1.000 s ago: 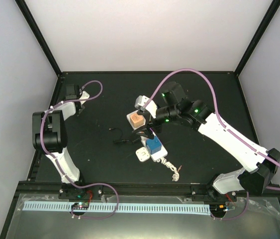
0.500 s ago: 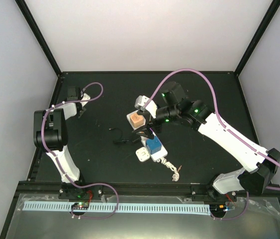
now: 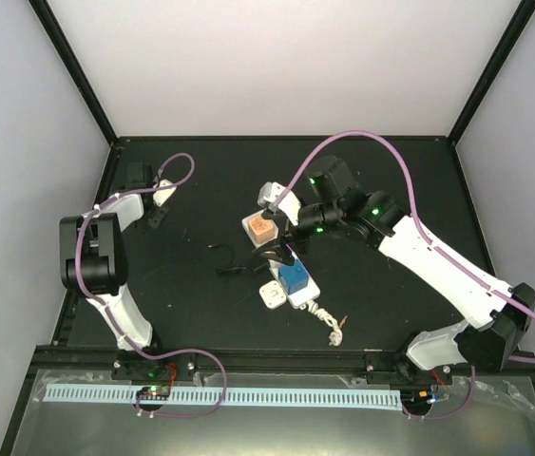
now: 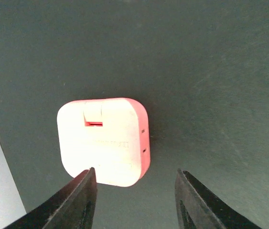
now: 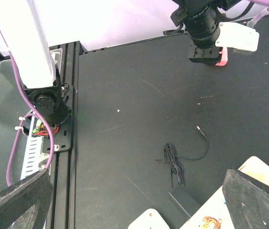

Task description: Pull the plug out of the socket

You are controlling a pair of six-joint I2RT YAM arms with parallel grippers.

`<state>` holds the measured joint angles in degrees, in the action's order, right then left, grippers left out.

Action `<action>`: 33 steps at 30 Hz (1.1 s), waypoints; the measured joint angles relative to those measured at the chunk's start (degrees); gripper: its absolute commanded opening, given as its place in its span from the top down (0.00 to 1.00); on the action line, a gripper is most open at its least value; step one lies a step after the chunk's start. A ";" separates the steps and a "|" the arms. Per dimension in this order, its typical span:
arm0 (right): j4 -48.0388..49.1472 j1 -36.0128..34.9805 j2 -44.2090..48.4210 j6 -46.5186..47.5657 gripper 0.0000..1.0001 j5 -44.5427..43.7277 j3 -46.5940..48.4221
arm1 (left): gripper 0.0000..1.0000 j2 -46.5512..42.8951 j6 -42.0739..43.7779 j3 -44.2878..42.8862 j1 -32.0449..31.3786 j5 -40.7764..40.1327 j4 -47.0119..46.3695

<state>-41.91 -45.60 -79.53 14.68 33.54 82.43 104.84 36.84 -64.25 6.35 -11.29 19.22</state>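
The socket, a long white power strip (image 3: 284, 249) with an orange-pink face and a blue face, lies at the table's middle, its bundled white cord (image 3: 330, 326) at the near end. My right gripper (image 3: 279, 249) hovers over the strip's middle, jaws wide open and empty (image 5: 134, 200). In the right wrist view a black plug body (image 5: 182, 201) lies against the strip's edge (image 5: 210, 217). Its thin black cable (image 5: 176, 158) is coiled on the table. I cannot tell whether the plug is seated. My left gripper (image 3: 156, 207) is open (image 4: 136, 191) over a small white cube adapter (image 4: 103, 140).
The white adapter with a pink side (image 3: 163, 194) lies at the far left of the table, also in the right wrist view (image 5: 237, 40). A second small white adapter (image 3: 272, 295) lies beside the strip's near end. The table's black frame rail (image 5: 72, 119) runs along the left edge.
The left arm's wrist shifted slightly near the far-left adapter. The right arm and the power strip have not moved.
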 measured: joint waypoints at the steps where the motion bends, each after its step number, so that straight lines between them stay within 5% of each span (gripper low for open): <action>1: 0.00 0.00 0.02 -0.04 0.00 -0.02 0.00 | 0.50 -0.44 -0.35 -0.31 0.00 0.83 0.83; 16: 3.23 10.21 0.50 -4.81 0.02 7.17 -4.55 | 0.32 -18.01 -3.87 -1.86 -2.10 20.79 12.68; 26: 3.06 15.52 -6.78 -6.16 0.08 4.94 -8.00 | 0.32 -32.37 -4.92 6.60 -15.87 34.71 13.00; 33: 3.06 15.47 -13.35 -6.32 0.09 4.37 -10.58 | 0.32 -34.27 -7.61 14.97 -24.13 39.82 10.21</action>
<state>-38.85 -30.13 -92.88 8.36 37.91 71.85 70.57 29.23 -49.28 -17.78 28.53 29.43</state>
